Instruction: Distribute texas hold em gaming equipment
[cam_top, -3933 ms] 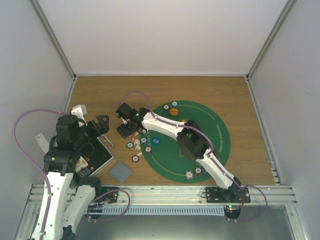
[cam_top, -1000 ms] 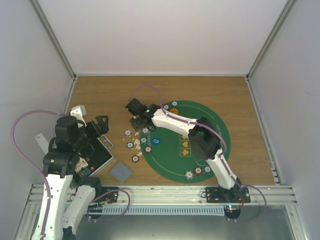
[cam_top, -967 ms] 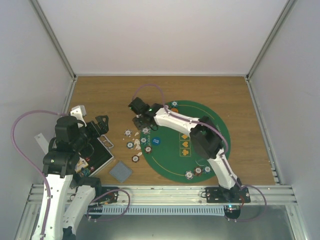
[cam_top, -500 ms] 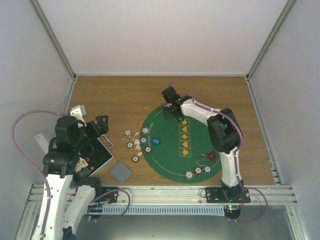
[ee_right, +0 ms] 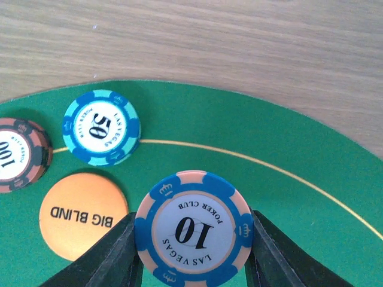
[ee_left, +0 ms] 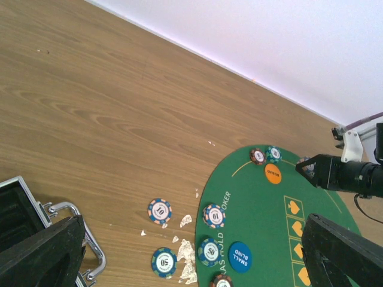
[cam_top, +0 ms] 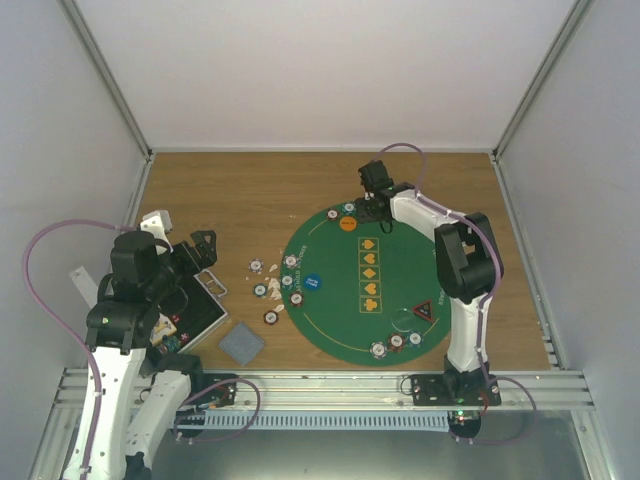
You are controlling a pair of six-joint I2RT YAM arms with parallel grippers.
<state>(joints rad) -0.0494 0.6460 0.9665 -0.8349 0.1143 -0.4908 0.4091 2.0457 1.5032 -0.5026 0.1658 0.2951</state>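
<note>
Right claw (ee_right: 192, 257): part-closed on blue-and-peach round "10" poker chip (ee_right: 192, 230)
Chip: over round green felt mat (ee_right: 299, 197), beside orange "BIG BLIND" disc (ee_right: 82, 215)
Left claw (ee_left: 191, 239): wide open, empty

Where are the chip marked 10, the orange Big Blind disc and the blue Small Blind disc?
chip marked 10 (ee_right: 192, 229), right wrist view, its white centre.
orange Big Blind disc (ee_right: 82, 215), right wrist view, its printed middle.
blue Small Blind disc (ee_left: 240, 256), left wrist view, its middle.
</note>
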